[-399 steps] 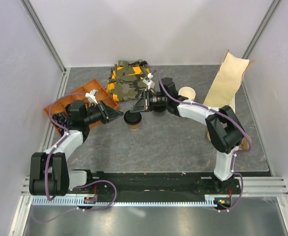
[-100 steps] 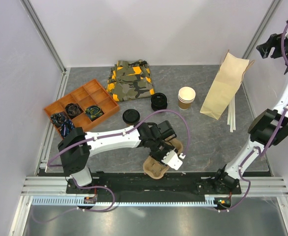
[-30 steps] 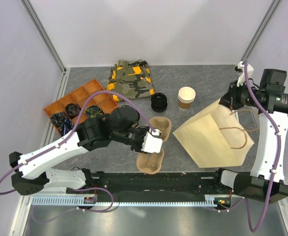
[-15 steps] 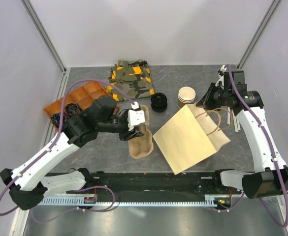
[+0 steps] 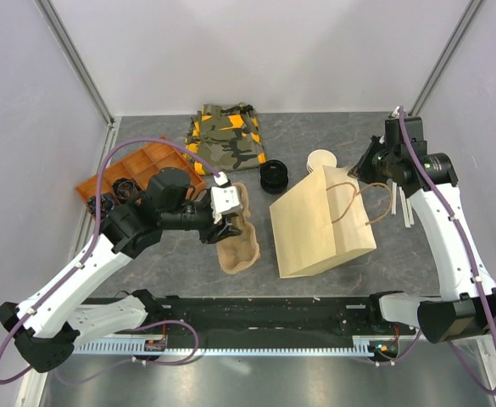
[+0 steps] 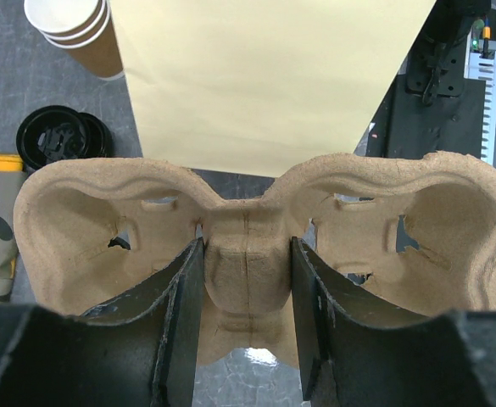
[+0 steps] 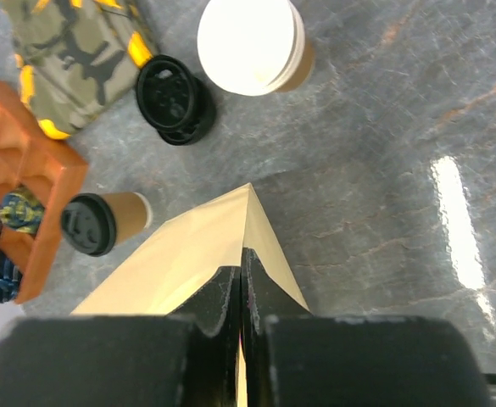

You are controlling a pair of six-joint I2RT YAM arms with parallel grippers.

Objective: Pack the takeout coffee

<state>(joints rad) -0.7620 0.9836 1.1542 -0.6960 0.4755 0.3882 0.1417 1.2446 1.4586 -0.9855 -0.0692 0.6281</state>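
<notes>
The takeout coffee (image 7: 103, 223), a brown cup with a black lid, shows only in the right wrist view, beside the orange tray; my left arm hides it in the top view. My left gripper (image 5: 220, 214) is shut on the middle ridge of a brown pulp cup carrier (image 5: 236, 231), which fills the left wrist view (image 6: 248, 220) with the jaws (image 6: 246, 254) on either side of the ridge. My right gripper (image 5: 364, 168) is shut on the top edge of a tan paper bag (image 5: 320, 225), holding it up off the table; the bag also shows in the right wrist view (image 7: 188, 254).
A stack of lidless cups (image 5: 319, 158) and loose black lids (image 5: 274, 175) sit behind the bag. A camouflage cloth (image 5: 226, 136) lies at the back. An orange divided tray (image 5: 142, 161) is at the left. Thin sticks (image 5: 400, 208) lie at the right.
My right gripper has lifted the bag more upright and drawn it left. My left arm has kept the carrier in nearly the same spot.
</notes>
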